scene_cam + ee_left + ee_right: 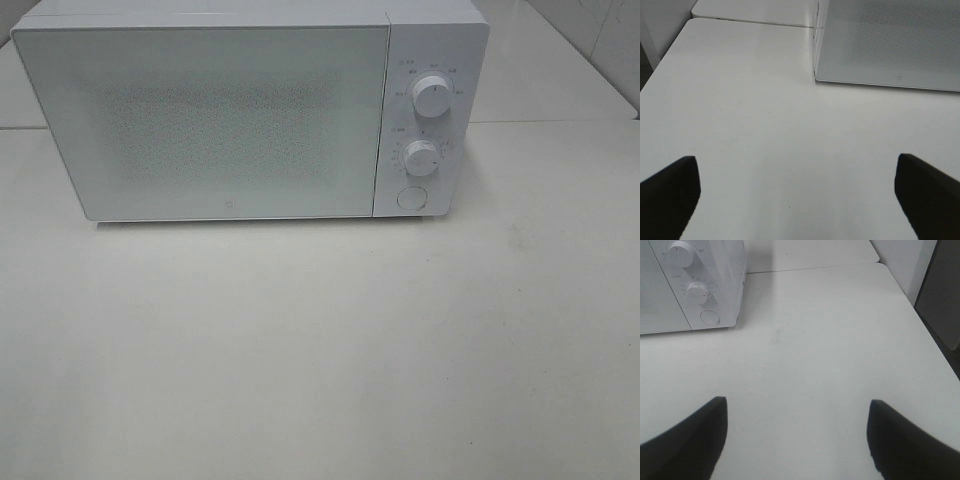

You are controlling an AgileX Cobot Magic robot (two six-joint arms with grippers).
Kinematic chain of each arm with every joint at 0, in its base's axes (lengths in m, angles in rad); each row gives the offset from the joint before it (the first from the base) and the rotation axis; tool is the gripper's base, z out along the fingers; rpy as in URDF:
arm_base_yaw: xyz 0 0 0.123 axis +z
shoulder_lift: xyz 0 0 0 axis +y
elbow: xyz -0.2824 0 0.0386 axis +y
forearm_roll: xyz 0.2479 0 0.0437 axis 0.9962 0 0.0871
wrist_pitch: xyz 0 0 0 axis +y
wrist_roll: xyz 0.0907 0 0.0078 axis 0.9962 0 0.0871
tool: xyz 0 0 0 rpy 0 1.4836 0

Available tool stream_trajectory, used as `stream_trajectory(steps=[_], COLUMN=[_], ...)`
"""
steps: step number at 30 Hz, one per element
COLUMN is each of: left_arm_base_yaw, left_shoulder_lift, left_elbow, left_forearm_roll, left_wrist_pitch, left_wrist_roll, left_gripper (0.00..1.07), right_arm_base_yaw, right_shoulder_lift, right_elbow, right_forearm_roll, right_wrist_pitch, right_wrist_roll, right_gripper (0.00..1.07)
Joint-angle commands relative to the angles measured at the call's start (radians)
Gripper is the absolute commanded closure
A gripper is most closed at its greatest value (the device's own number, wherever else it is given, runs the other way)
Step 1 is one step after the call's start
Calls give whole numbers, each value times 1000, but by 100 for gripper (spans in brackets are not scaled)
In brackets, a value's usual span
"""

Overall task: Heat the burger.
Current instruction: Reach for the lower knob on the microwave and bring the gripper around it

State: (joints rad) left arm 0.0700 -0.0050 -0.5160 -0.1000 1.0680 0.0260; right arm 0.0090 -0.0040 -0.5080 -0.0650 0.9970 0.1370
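White tabletop (320, 350) lies under the left gripper (796, 170) and the right gripper (797, 411), both hovering with jaws spread wide and holding nothing. Beyond them a white microwave (230, 120) stands with its door closed. The burger cannot be seen in any view.

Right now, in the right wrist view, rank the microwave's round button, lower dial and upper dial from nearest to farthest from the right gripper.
From the right gripper, open over the table:
1. Round button, at the foot of the control panel.
2. Lower dial, just above the button.
3. Upper dial, at the panel's top.
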Motion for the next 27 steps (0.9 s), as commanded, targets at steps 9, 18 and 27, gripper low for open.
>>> stream_trajectory(steps=[9,18,27], left_arm_base_yaw=[1,1,1], left_shoulder_lift=[-24,-24,-19], left_elbow=[0,0,0], left_forearm_roll=[1,1,1], left_wrist_pitch=[2,2,2], left_wrist_roll=[1,1,1], left_gripper=[9,9,9], right_arm_base_yaw=[-3,-3,-2], right_shoulder_lift=[-21,19,124], right_elbow=[4,-20,12], right_forearm_roll=[2,2,-5], right_wrist_pitch=[1,-67,-283], right_wrist_roll=[-7,-11,-7], right_gripper=[33,33,33])
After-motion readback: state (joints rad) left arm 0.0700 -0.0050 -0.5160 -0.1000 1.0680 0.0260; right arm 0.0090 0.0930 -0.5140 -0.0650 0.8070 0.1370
